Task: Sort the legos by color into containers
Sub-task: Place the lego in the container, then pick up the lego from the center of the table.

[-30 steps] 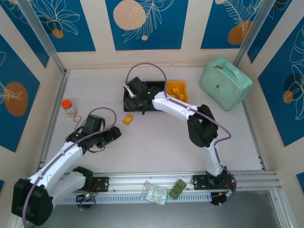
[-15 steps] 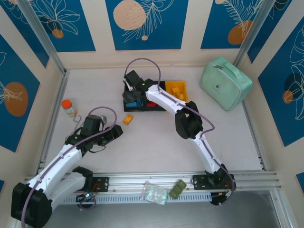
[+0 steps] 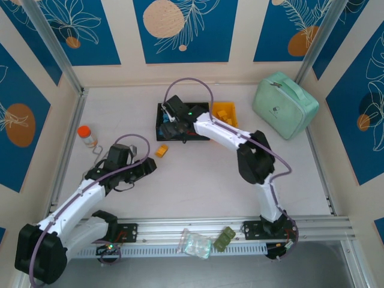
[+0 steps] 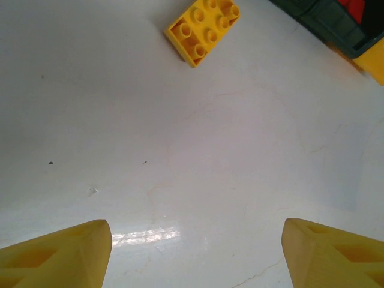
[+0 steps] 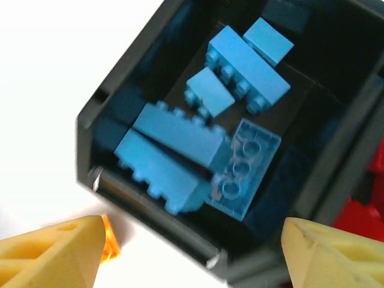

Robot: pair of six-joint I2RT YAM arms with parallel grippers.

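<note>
White tabletop, boxed in by blue leaf-print walls, carries the whole sort. Nearest the bases, the left gripper hangs low over bare table, its jaws apart with nothing between them. They point toward the yellow brick lying studs-up just ahead, which looks like the line-up for a pick, since that brick is the one piece outside the bins. Beyond it, the right gripper hovers over the left black bin, jaws apart and empty. That pose suits a drop onto the blue bricks heaped inside. Red bricks fill the middle bin beside it. The yellow bin at the right end holds yellow pieces, so the stray brick likely belongs there. Off to the left stands an orange-capped bottle, and far right lies a mint-green case, both well apart from the bins and no part of the job.
</note>
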